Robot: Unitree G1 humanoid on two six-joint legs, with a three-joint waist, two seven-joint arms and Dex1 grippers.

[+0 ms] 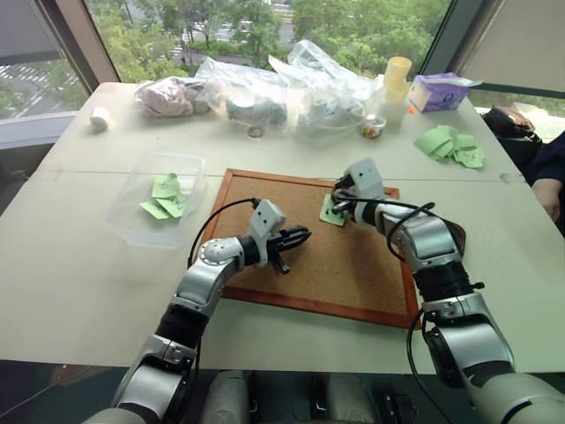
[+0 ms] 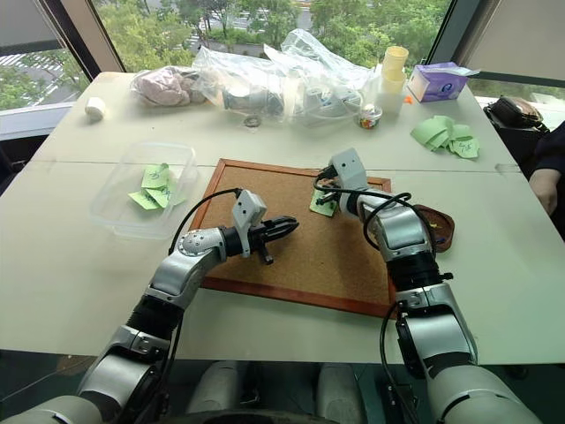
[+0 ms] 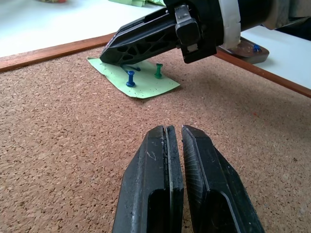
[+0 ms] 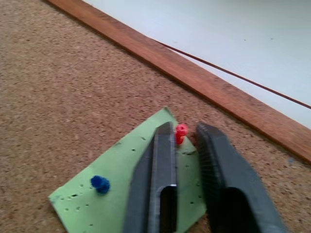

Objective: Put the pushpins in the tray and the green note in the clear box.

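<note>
From the head camera, I am looking down at a white table [image 1: 79,265] where the corkboard [image 1: 344,256] is lying in front of me, the green note [image 1: 334,212] sitting pinned near its far edge. My right gripper [image 1: 339,201] is reaching down onto that note, while my left gripper [image 1: 305,235] is hovering over the middle of the board with its fingers pressed together, holding nothing. The clear box [image 1: 132,225] is resting on the table just left of the board, with other green slips [image 1: 166,196] lying inside it, and the tray [image 2: 440,228] is peeking out past the board's right edge, behind my right forearm. Plastic bags [image 1: 265,88] and a bunch of loose green slips [image 1: 452,144] are crowding the far side of the table. In the left wrist view, my two closed left fingers are pointing across the cork toward the note, where a blue pin [image 3: 130,78] and a green pin [image 3: 158,71] are standing upright beside the right gripper's tip; a further blue pin [image 3: 255,47] is lying in the tray beyond. In the right wrist view, my right fingers are coming together around a red pin [image 4: 181,132] at the note's edge, though I cannot tell whether they are gripping it, with the blue pin standing apart nearby.
</note>
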